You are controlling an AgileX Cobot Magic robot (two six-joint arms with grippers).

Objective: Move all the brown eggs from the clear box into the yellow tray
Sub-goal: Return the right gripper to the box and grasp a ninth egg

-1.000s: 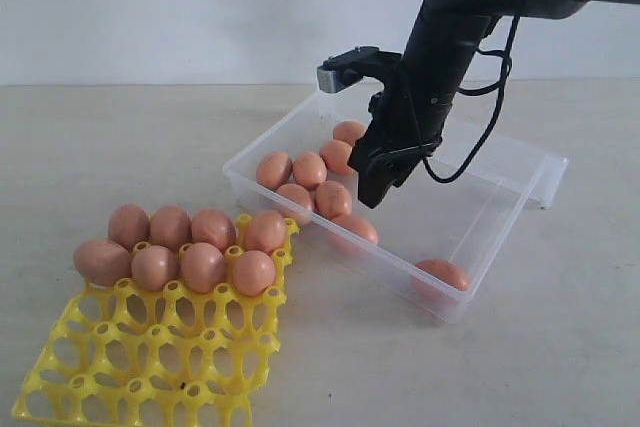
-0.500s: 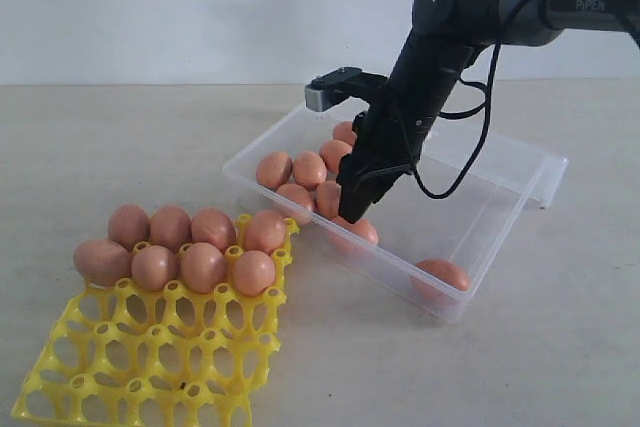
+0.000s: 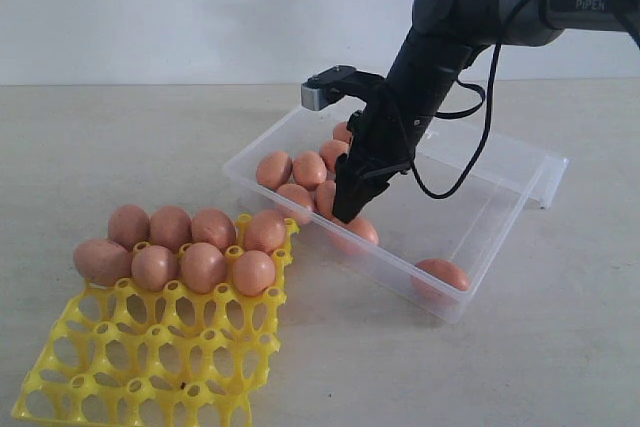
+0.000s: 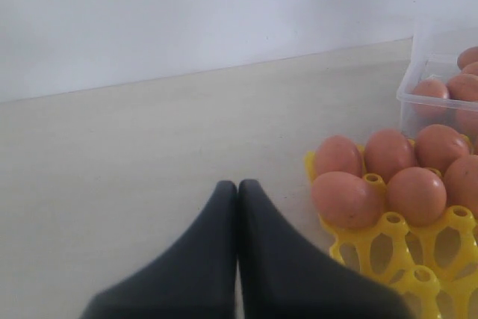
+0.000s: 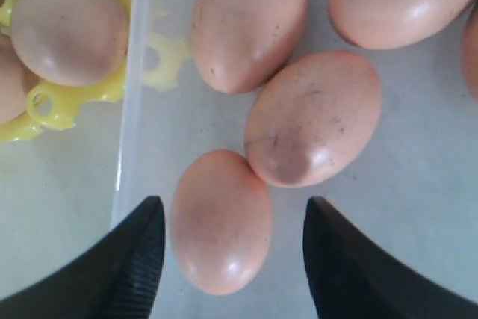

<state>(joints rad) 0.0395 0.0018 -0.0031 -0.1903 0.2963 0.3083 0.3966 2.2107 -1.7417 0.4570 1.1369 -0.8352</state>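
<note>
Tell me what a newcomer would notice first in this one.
The black right gripper hangs down into the clear box on the right, its open jaws straddling one brown egg near the box's front wall. Next comes the bright yellow tray at front left, with eight eggs filling its two far rows and the near cups bare.

Tally for your notebook: eggs (image 3: 203, 265), sixteen in all. You have eight in the tray (image 3: 150, 367), two rows of four, well apart from the right gripper's (image 3: 345, 209) jaws. You have eight in the box (image 3: 500, 207): one in line between the jaws, six clustered near them, and one alone, well apart from them in a corner. Trays: one. Boxes: one. Arm (image 3: 450, 37) in the exterior view: one.
</note>
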